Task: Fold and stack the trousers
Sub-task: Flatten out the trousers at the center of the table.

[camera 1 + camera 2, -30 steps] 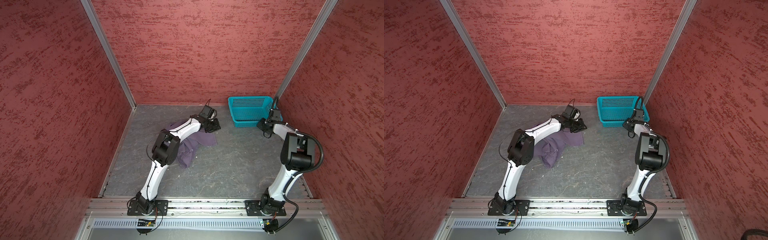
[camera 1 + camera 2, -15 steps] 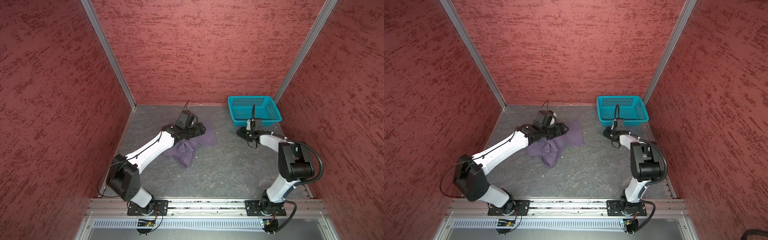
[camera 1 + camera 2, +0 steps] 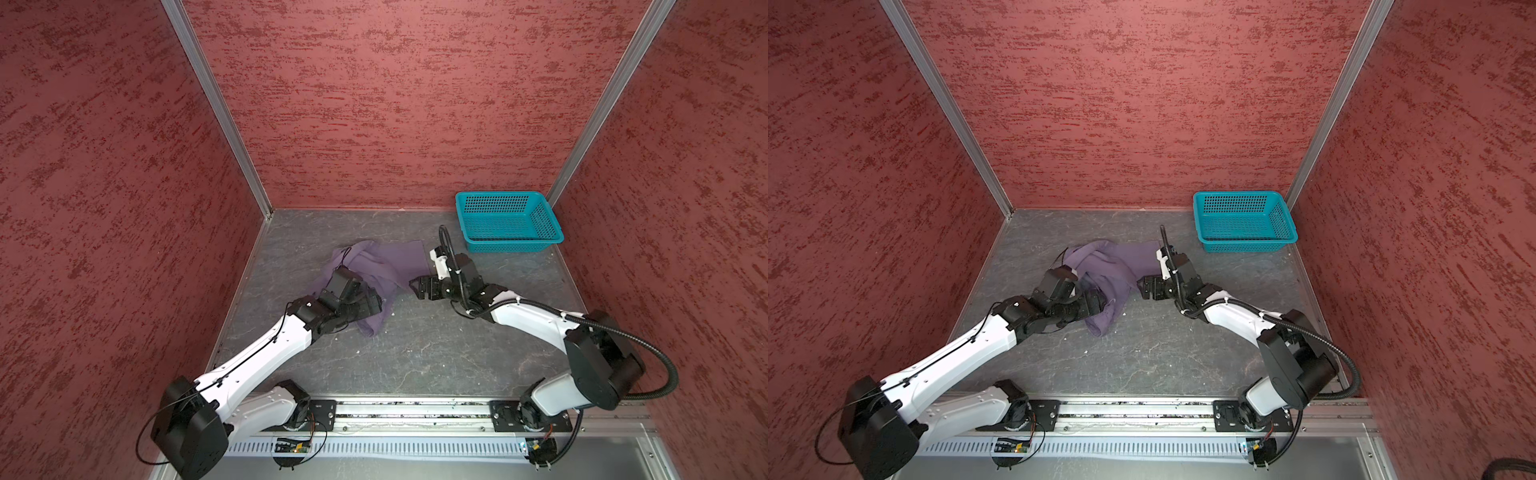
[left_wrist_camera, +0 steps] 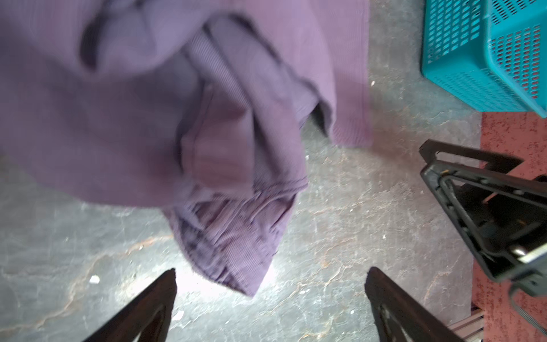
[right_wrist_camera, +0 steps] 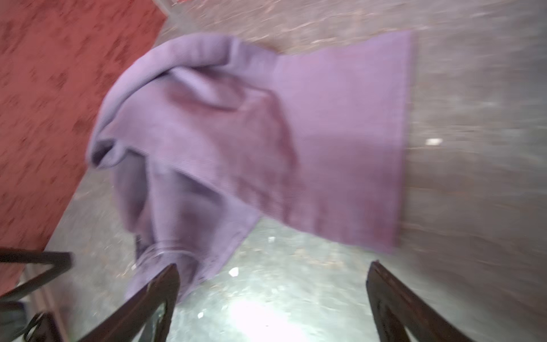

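Note:
The trousers lie crumpled in a purple heap on the grey floor, mid-back of the cell in both top views. My left gripper hovers over the heap's near left part, jaws open. In the left wrist view the trousers end in a bunched corner just ahead of the open left gripper, with only floor between the fingers. My right gripper sits at the heap's right edge, open and holding nothing. One flat leg of the trousers spreads ahead of it.
A teal perforated basket stands at the back right corner. Red textured walls close in the left, back and right sides. A metal rail with both arm bases runs along the front.
Both grippers have gone from nearly shut to wide open. The left arm rose slightly and pulled back over the trousers. The right arm swung from the basket to the trousers' right edge.

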Motion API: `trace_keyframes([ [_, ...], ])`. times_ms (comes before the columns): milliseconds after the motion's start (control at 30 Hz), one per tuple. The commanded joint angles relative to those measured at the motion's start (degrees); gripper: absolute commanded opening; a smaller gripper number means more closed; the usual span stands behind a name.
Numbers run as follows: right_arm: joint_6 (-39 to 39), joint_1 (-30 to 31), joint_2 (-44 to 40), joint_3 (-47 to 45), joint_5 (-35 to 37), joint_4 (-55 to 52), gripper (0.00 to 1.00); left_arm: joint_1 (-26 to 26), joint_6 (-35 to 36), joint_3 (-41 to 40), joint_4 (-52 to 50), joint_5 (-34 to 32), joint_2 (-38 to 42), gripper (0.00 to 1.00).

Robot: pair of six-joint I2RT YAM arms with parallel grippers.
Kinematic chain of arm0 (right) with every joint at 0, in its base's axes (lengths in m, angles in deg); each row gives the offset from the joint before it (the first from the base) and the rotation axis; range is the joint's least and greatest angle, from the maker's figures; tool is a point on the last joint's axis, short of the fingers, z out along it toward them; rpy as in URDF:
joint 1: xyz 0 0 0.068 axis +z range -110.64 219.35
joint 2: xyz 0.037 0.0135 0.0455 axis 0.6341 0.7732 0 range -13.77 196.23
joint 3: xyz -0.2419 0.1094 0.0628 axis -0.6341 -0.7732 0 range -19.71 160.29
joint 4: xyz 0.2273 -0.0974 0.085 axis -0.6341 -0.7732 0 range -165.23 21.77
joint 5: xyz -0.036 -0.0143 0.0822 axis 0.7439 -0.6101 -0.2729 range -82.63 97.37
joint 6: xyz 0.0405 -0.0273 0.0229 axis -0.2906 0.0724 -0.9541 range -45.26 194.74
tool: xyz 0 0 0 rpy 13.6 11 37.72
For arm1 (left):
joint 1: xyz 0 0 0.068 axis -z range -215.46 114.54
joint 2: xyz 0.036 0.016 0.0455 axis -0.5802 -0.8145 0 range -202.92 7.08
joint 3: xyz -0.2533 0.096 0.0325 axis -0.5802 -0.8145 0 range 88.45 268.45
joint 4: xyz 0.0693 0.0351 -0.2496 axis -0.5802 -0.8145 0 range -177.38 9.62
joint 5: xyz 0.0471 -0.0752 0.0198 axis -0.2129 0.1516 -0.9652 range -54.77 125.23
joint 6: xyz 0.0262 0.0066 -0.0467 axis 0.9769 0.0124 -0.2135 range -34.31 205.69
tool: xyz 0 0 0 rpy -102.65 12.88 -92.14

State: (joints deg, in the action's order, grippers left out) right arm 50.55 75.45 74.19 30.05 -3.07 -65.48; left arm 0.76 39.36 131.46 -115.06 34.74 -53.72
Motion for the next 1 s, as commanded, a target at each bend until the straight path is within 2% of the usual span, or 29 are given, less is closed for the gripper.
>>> trace_keyframes([
  [0,-0.8,2.3,3.7,2.94,-3.51,4.8,0.89,2.9,-4.7,-3.33,3.52,-2.13,1.56,1.0],
  [100,-1.04,5.02,7.12,5.85,-4.28,4.76,0.85,6.16,-6.77,-5.14,5.44,-3.38,0.6,1.0],
  [200,-1.97,6.08,8.95,7.16,-6.12,5.83,0.75,8.17,-6.86,-5.39,7.52,-4.28,-2.97,0.99],
  [300,-2.71,6.08,8.29,6.94,-6.73,5.61,0.65,8.24,-6.56,-4.8,9.67,-4.07,-8.08,0.79],
  [400,-1.43,6.09,4.85,5.8,-3.91,2.8,0.65,7.6,-5.16,-3.17,10.92,-4.46,-12.16,0.62],
  [567,1.39,6.06,-3.51,1.13,3.27,-2.11,0.65,4.54,0.2,4.08,8.04,-5.05,-17.18,0.18],
  [600,1.73,6.02,-5.2,0.06,4.63,-2.94,0.65,3.87,1.54,6.6,6.24,-5.05,-17.76,0.06],
  [633,1.86,6.0,-7.42,-0.94,5.87,-3.77,0.7,3.31,3.4,9.54,4.43,-5.21,-18.09,0.0],
  [667,1.9,6.0,-9.0,-1.74,6.86,-4.27,0.8,3.07,5.2,12.57,2.76,-5.58,-18.05,0.0],
  [700,1.99,6.02,-10.79,-2.79,8.06,-4.62,0.97,2.66,7.24,16.48,0.48,-6.4,-17.87,0.0],
  [833,2.21,6.0,-17.24,-5.94,14.83,-4.85,0.99,2.53,14.75,33.87,-8.74,-9.78,-16.05,0.0],
  [967,4.21,5.91,-20.49,-5.06,19.7,-4.06,0.99,1.36,18.64,45.82,-12.86,-9.9,-11.34,0.0],
])
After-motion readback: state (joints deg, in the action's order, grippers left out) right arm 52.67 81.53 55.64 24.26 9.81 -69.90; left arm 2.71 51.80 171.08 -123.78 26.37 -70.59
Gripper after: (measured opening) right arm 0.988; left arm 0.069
